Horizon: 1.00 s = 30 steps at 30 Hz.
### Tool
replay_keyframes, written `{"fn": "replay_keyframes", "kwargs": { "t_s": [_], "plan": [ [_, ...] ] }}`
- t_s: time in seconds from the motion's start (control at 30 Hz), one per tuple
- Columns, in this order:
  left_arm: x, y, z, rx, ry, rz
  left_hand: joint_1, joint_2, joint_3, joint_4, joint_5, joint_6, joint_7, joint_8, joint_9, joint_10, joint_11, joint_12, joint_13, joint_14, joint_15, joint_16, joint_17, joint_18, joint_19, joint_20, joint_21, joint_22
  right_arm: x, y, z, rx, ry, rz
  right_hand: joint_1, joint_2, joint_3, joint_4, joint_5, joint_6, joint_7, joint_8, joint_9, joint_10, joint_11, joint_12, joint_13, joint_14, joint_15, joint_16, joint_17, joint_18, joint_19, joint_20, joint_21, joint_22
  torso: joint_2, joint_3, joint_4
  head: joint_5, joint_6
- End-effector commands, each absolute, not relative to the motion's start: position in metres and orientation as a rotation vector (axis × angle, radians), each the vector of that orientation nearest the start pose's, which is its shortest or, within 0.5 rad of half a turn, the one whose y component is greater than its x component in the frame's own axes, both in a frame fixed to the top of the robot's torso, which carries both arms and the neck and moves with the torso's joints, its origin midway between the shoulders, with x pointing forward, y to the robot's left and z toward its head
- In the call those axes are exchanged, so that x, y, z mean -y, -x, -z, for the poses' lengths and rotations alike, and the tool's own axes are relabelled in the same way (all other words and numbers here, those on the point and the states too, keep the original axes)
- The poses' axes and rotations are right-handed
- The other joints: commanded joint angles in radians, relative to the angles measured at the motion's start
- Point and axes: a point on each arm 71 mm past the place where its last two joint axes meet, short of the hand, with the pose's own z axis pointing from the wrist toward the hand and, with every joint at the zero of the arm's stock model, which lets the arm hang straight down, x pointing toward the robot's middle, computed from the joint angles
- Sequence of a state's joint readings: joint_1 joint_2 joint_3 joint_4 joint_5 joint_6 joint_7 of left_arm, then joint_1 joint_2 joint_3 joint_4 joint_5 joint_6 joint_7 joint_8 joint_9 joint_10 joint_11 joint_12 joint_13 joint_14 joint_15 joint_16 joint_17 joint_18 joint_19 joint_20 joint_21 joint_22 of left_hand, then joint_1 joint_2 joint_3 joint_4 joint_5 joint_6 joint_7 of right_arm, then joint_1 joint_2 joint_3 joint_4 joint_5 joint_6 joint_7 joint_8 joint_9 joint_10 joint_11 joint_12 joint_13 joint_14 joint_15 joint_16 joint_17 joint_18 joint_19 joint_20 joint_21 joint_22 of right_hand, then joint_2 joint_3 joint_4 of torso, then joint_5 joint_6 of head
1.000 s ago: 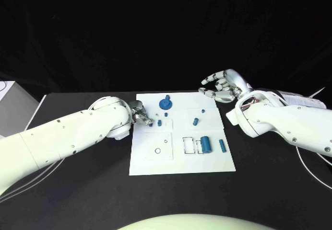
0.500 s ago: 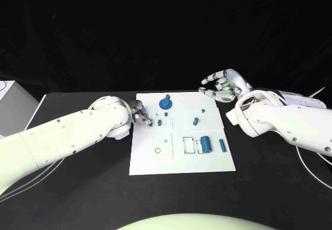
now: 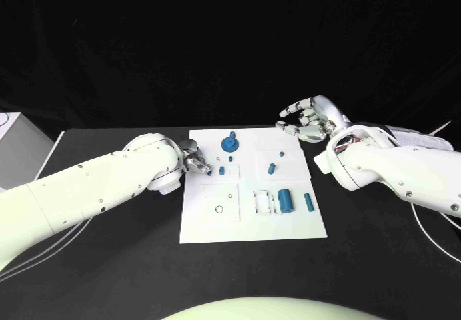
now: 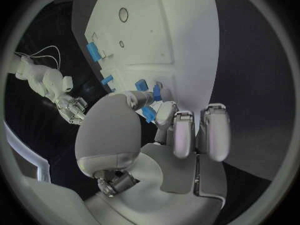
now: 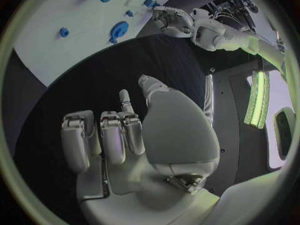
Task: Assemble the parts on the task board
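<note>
Small blue part (image 4: 150,114) seen pinched by left hand (image 4: 164,125) fingers in wrist view, visible in head view, right hand (image 3: 309,120) fingers curled, empty, task board (image 3: 252,220) laid on black table (image 3: 115,267).

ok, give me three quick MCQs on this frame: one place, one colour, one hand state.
1. Where is the left hand?
A. at the task board's left edge
B. off the table
C. beyond the board's far right corner

2. Colour of the gear-like part near the task board's far edge?
A. red
B. blue
C. green

3. State of the right hand?
A. holds a part
B. presses on the board
C. holds nothing, fingers apart

Answers: A, head view shows its fingers at that edge; B, it is plainly blue; C, right wrist view shows nothing in it.
</note>
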<state>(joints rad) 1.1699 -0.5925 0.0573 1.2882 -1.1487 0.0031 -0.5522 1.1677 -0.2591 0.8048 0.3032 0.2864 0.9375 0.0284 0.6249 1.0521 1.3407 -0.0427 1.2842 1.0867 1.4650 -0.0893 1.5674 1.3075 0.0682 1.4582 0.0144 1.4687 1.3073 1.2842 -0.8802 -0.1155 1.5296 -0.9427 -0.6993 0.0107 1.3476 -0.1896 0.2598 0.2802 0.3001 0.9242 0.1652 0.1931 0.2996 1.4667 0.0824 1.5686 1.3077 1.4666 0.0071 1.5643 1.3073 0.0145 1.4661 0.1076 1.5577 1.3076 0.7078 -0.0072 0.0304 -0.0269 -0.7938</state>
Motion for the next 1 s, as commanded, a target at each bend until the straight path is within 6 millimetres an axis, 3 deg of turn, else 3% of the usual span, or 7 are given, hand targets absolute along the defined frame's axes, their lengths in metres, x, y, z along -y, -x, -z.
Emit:
{"fn": "replay_keyframes", "kwargs": {
  "t_s": [0.03,0.43,1.0],
  "plan": [
    [-0.1574,-0.5243,0.2196,-2.197,0.354,0.481,0.004,0.015,0.160,-0.155,0.007,-0.004,0.005,0.007,0.001,0.003,0.004,-0.006,-0.001,0.106,-0.004,0.003,0.263,-0.019,0.000,-0.001,0.001,0.048,0.2349,-0.4945,0.1528,-1.390,-0.373,-0.806,-0.009,0.000,0.004,0.000,0.004,-0.009,-0.001,0.006,0.000,0.104,0.000,0.002,0.263,0.100,-0.001,-0.001,0.244,-0.009,0.097,0.000,-0.006,0.251,0.000,0.0003,-0.0003,-0.002,-0.001],
    [-0.1570,-0.5237,0.2211,-2.234,0.347,0.485,0.004,0.011,0.166,-0.168,0.008,-0.003,0.006,0.008,0.003,0.003,0.005,-0.007,-0.002,0.106,-0.002,0.003,0.263,-0.019,0.001,-0.001,0.002,0.050,0.2348,-0.4945,0.1529,-1.391,-0.374,-0.805,-0.010,0.000,0.004,0.001,0.004,-0.009,-0.001,0.007,0.000,0.104,0.000,0.002,0.263,0.099,-0.001,-0.001,0.244,-0.009,0.097,0.000,-0.006,0.251,-0.001,0.0001,0.0004,-0.003,-0.003],
    [-0.1562,-0.5280,0.2146,-2.126,0.206,0.403,0.006,0.007,0.168,-0.175,0.002,-0.004,0.007,0.007,0.004,0.001,0.006,-0.010,-0.007,0.106,-0.001,0.003,0.263,-0.018,-0.002,-0.001,0.000,0.046,0.2348,-0.4946,0.1529,-1.392,-0.373,-0.806,-0.013,0.002,0.004,0.003,0.006,-0.009,-0.001,0.007,0.000,0.104,0.000,0.002,0.263,0.099,-0.001,-0.001,0.243,-0.009,0.097,0.000,-0.005,0.251,0.000,-0.0006,0.0007,-0.001,-0.002]
  ]
}}
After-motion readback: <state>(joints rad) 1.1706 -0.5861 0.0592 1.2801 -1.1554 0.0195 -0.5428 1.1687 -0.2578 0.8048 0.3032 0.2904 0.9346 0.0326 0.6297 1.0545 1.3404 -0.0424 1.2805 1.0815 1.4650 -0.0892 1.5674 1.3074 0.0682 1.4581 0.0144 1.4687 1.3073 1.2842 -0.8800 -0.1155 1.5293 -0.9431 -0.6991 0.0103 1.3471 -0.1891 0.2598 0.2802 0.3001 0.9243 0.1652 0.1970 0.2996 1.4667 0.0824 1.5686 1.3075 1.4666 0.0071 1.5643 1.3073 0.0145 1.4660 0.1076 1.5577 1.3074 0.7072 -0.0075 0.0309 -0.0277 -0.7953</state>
